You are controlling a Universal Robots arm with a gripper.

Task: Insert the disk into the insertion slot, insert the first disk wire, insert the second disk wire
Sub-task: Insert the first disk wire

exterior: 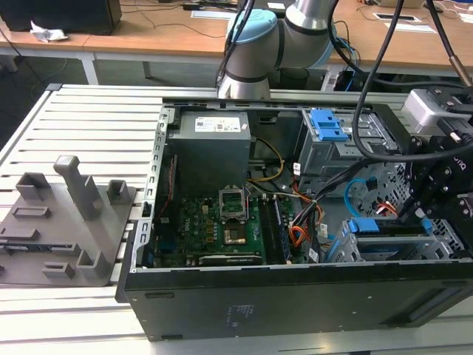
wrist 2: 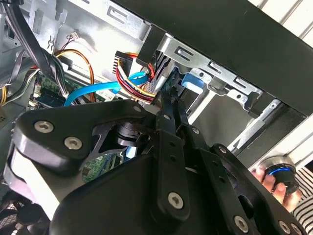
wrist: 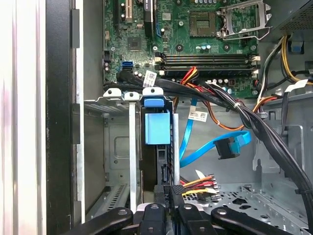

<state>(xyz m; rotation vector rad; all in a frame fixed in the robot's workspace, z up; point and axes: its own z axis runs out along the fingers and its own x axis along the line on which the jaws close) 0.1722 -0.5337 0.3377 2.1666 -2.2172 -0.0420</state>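
Disk (exterior: 390, 226) is seated on edge in the insertion slot (exterior: 341, 250), at 4 o'clock of the open chassis (exterior: 295, 296) in the exterior view. So the slot step is judged done.

Its long axis is laid roughly 9-to-3 there, along the chassis side wall. In the first wrist view the blue carrier grip (wrist: 157, 128) is at the end toward the motherboard (wrist: 195, 29), and the opposite end is pointed at the fingertips.

Gripper (wrist: 168, 199) is set right at that near end, in line with the disk's long axis. In the exterior view it is found at 2 o'clock from the disk. Fingers are drawn together and appear clamped on a black power connector (wrist: 169, 190) with red, yellow and black leads, held at the disk's edge. Full mating cannot be told.

Blue data cable (wrist: 230, 146) is not plugged in; its plug hangs near the bay, apart from the disk. Taller cage with blue latch (exterior: 329, 124) is well apart, at 11 o'clock of the disk. A person's hand (wrist 2: 271, 182) is seen by a round knob (wrist 2: 279, 174) outside the chassis.
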